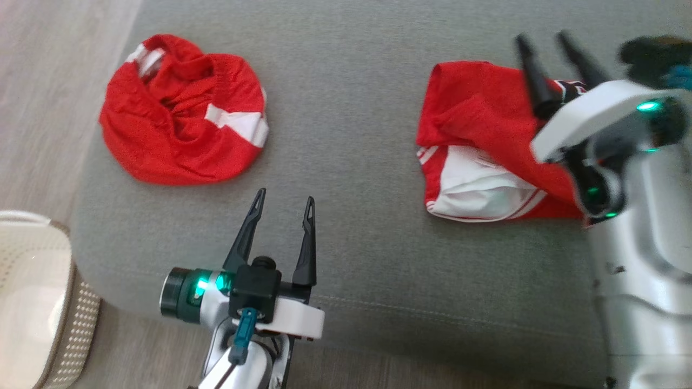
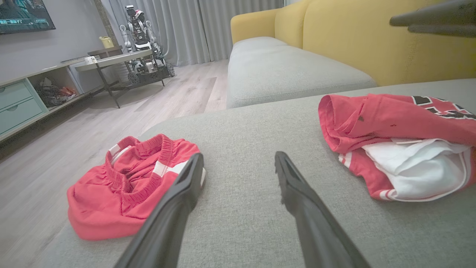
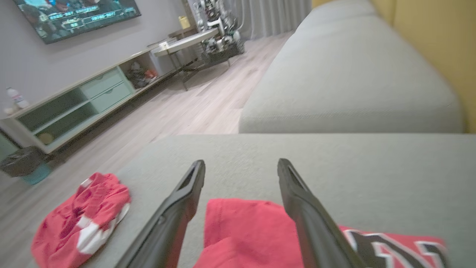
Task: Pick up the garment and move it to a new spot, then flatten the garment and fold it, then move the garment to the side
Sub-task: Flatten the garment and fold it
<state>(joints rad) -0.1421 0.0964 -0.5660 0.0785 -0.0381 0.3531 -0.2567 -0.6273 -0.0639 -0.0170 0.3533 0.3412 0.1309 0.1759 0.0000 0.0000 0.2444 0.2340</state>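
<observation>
**White Shells, Black Fingers, Green Lights**

Ends in left gripper [image 1: 286, 194] and right gripper [image 1: 541, 35], each with two long tapered black fingers [image 1: 246, 237]. Wears glossy white wrist housings [image 1: 292, 320], glows green at indicator lights [image 1: 201, 286], carries a teal plug [image 1: 246, 324].

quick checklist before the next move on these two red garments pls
1. right hand open, nothing pinched: ok
2. left hand open and empty over the cushion: ok
3. jersey lying flat: not ok, bunched, with its white part spilling out at the front
4. shorts flattened: not ok, a crumpled heap
5. bare cushion between the two garments to work on: ok
6. right hand's fingers clear of the jersey: cannot tell
</observation>
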